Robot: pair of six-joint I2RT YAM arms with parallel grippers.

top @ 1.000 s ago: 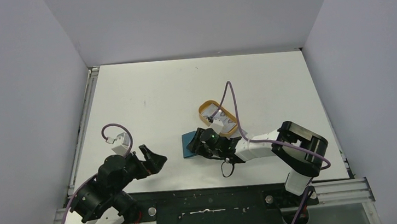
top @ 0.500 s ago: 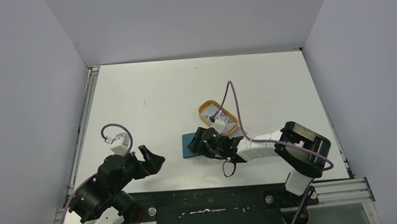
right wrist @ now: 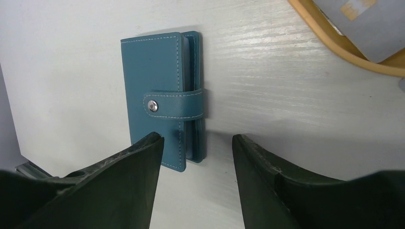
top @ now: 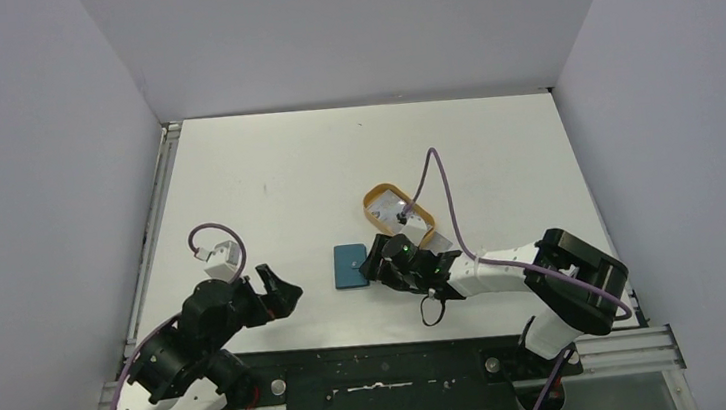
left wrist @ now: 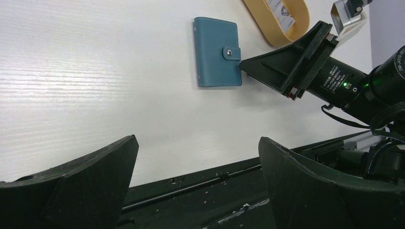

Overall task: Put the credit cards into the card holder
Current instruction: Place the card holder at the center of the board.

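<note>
At lower centre, my right pincer (right wrist: 198, 143) stands half open, empty; nudging the snap tab (right wrist: 174, 106) may slide the closed card holder (right wrist: 153, 67) away.

place: a robotics lab work cell built for recording arm trials
walls: plain pale grey panels (top: 352, 25) box the table in on three sides
table: flat white top (top: 277, 183) with a faint wood-grain texture
frame: aluminium rail (top: 155, 220) along the left edge, black bolted base plate (top: 386, 379) at the near edge
machines: left arm (top: 211, 320) and right arm (top: 501, 270) mounted side by side
wiring: purple cable (top: 440, 182) looped in the open along the right arm
cameras: small white camera module (top: 221, 259) fixed on the left wrist
</note>
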